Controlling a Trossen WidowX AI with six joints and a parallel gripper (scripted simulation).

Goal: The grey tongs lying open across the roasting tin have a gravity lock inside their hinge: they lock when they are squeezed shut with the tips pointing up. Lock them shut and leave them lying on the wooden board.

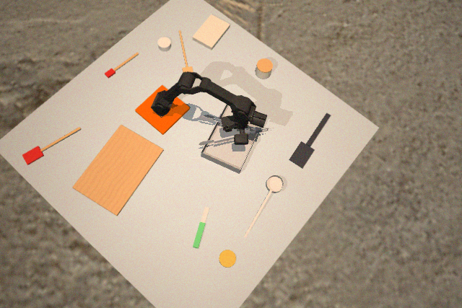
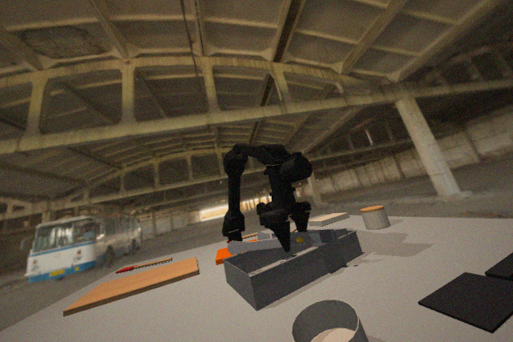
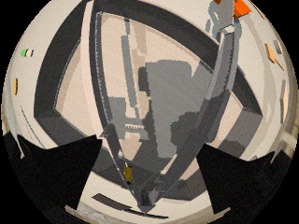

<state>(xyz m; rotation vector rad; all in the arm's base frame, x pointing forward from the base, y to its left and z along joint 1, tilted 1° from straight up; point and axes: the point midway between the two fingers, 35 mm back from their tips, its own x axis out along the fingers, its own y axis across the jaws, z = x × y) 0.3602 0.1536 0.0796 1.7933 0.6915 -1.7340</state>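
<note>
The tool (image 1: 234,131) (image 2: 296,236) (image 3: 149,144) is wide open with nothing between its fingers, pointing down just over the roasting tin (image 1: 221,164) (image 2: 289,280) (image 3: 44,93). Right below the tool, the grey tongs (image 1: 220,141) (image 2: 264,243) (image 3: 224,84) lie across the tin, their two arms spread apart in a V and meeting at the hinge end, where a small yellow mark (image 2: 300,239) (image 3: 128,174) shows on one arm. The tongs are unlocked, and one arm reaches out past the tin's rim toward the orange square (image 1: 162,125) (image 2: 223,255) (image 3: 240,8), on which the robot's base stands, to one side of the tool. Farther from the tool on that side, beyond a gap of counter (image 1: 179,185) (image 2: 165,309), the wooden board (image 1: 118,170) (image 2: 136,284) lies flat with the tongs well apart from it. On the opposite side of the tool, a black spatula (image 1: 302,154) (image 2: 468,299) lies flat on the counter. Nearer the tool than the green-handled knife (image 1: 200,234) is a round cup (image 1: 275,184) (image 2: 327,321) with a pale inside.
</note>
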